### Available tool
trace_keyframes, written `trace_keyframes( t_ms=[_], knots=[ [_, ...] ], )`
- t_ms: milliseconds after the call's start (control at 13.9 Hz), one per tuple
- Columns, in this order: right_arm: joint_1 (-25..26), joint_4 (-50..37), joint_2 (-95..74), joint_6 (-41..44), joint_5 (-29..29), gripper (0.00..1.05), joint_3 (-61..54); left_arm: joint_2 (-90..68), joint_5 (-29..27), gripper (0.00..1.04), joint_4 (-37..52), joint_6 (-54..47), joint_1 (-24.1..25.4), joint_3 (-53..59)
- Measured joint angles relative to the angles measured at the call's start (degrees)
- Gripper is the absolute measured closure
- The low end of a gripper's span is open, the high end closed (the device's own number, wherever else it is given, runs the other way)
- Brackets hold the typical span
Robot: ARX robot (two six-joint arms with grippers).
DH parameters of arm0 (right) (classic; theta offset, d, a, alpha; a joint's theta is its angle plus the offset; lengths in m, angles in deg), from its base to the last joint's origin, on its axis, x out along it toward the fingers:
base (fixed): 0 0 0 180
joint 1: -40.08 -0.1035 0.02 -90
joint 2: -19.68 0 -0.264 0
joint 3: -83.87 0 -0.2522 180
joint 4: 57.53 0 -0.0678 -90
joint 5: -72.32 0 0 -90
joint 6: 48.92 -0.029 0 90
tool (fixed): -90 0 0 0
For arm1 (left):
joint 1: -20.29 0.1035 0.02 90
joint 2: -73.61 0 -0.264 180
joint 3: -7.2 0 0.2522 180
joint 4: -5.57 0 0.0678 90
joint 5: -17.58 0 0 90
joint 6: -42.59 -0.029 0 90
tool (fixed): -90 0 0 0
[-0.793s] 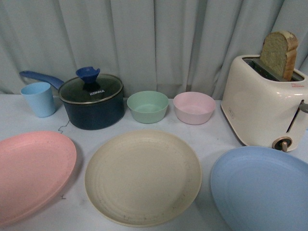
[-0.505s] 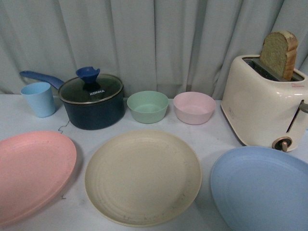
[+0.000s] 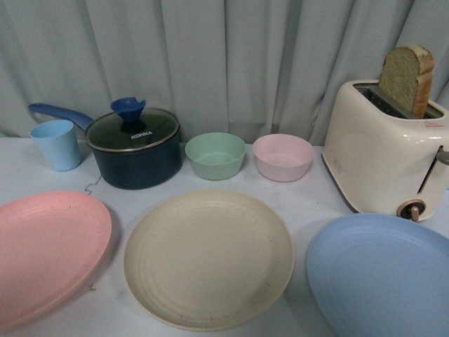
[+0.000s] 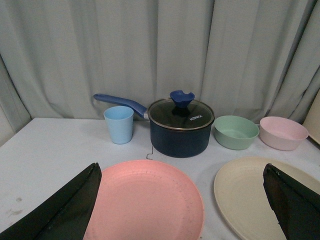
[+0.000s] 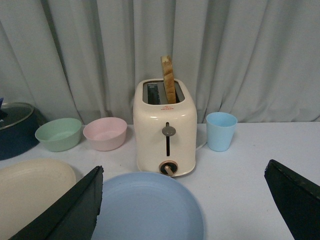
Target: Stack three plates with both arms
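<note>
Left pincer (image 4: 180, 170) and right pincer (image 5: 185, 167) spread open, plates apart

Across the counter (image 3: 309, 203) three plates lie flat in a row, none touching: pink plate (image 3: 49, 253) left, cream plate (image 3: 208, 258) centre, blue plate (image 3: 382, 277) right. Pink shows between the left pincer's fingers, blue between the right's. Behind stand a toaster (image 3: 382, 158), a lidded pot (image 3: 133, 151), green bowl (image 3: 215, 156), pink bowl (image 3: 283, 157), cup (image 3: 56, 144), and bread (image 3: 407, 77) in the toaster's slot.

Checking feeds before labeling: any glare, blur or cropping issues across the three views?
Front view: even light, slightly soft; pink plate and blue plate cropped by the frame; faint sheen on the pot lid. Left wrist view: left end effector shows as featureless dark silhouettes; background sharp. Right wrist view: same for right end effector; toaster sharp, no glare.
</note>
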Motion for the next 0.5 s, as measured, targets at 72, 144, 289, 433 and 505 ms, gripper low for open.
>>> trace_keyframes(
  t_ms=[72,144,289,433,505],
  knots=[
    [0.00,0.00,0.00,0.00,0.00,0.06,0.00,0.00,0.00,0.07,0.00,0.00,0.00,0.00],
    [0.00,0.00,0.00,0.00,0.00,0.06,0.00,0.00,0.00,0.07,0.00,0.00,0.00,0.00],
    [0.00,0.00,0.00,0.00,0.00,0.06,0.00,0.00,0.00,0.07,0.00,0.00,0.00,0.00],
    [0.00,0.00,0.00,0.00,0.00,0.06,0.00,0.00,0.00,0.07,0.00,0.00,0.00,0.00],
    [0.00,0.00,0.00,0.00,0.00,0.06,0.00,0.00,0.00,0.07,0.00,0.00,0.00,0.00]
  ],
)
